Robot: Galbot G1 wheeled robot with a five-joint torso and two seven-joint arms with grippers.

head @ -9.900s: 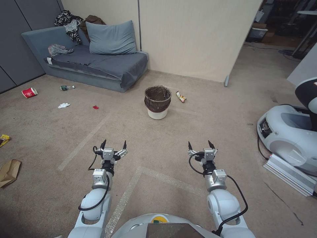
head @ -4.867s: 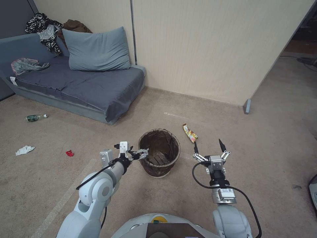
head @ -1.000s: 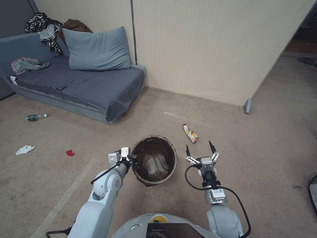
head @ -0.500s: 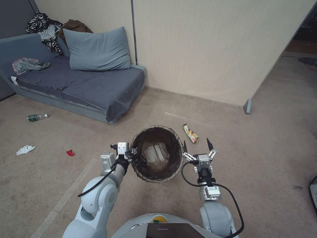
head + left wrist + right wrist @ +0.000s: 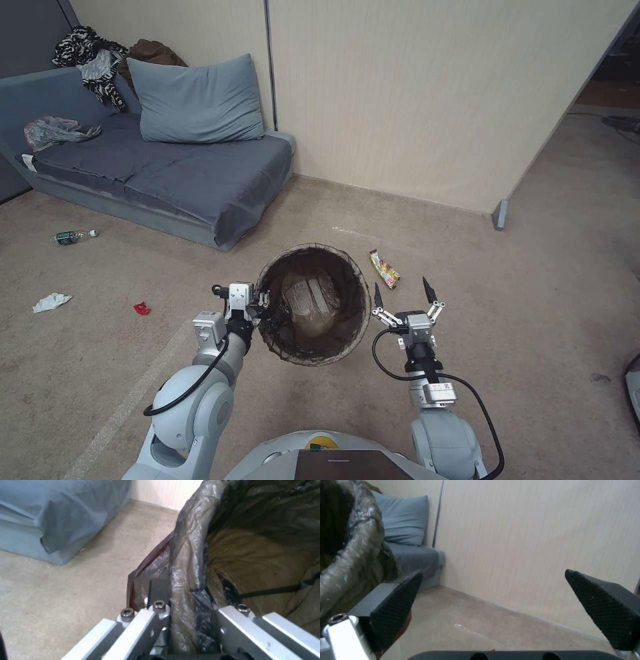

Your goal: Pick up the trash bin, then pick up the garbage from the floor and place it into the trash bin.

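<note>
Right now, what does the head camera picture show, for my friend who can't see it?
The left pincer grips the rim of the trash bin, holding it up. The right pincer hangs open beside it, near a yellow snack wrapper on the carpet; a grey sofa stands behind.

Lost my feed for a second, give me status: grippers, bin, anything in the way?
Left gripper shut on bin rim, bin lifted. Right gripper open, empty, beside the bin. Snack wrapper on floor just ahead of it. Nothing in between.

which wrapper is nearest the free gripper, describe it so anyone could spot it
Start at the beige wall panel. On the carpet below it, just beyond the open right gripper and beside the lifted trash bin, lies a snack wrapper. It is long, narrow and yellow, unlike the tiny red scrap.
</note>
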